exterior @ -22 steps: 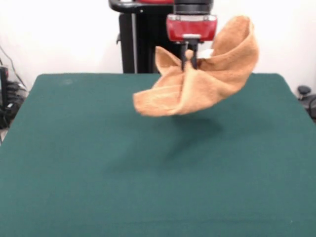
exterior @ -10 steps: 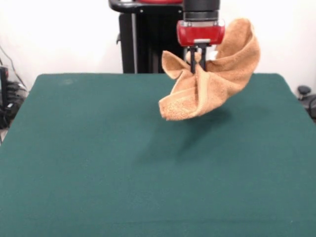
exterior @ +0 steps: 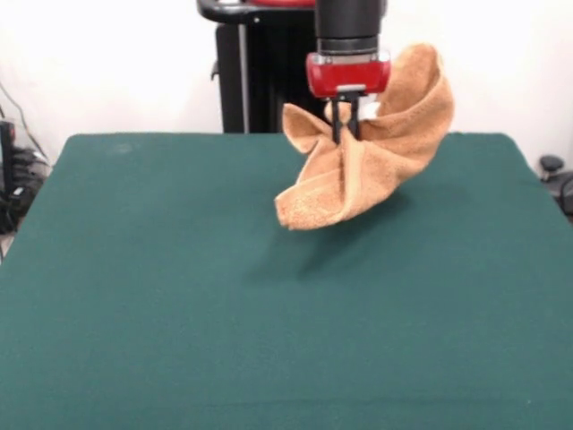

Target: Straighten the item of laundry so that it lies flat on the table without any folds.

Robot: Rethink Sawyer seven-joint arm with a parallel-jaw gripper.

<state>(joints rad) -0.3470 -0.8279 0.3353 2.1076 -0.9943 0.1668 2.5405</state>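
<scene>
One towel (exterior: 372,166), one gripper (exterior: 346,131), one table (exterior: 179,296). Orange-tan terry, bunched and folded, not flat. Gripper pointing straight down from red wrist block, black fingers (exterior: 337,128) close together, pinched on towel near middle of cloth. Towel hanging from that pinch, w/ one flap sticking up left of fingers, a bigger flap curling up high at right beside red block, and a long fold drooping down-left to a hemmed corner. Lowest corner looks clear of tabletop; shadow on green cloth just under and slightly near of it. Cannot tell for sure whether any far part of towel brushes table edge. Located over far half of table, a bit right of centre. Table: dark green felt-like top, wide, filling most of view, bare around towel. Behind: black pedestal column (exterior: 255,67) at far edge, left of gripper, against white wall. Dark cables & gear (exterior: 13,179) off left edge of table; small dark object (exterior: 551,167) off right edge. Nothing standing btwn towel and tabletop.
</scene>
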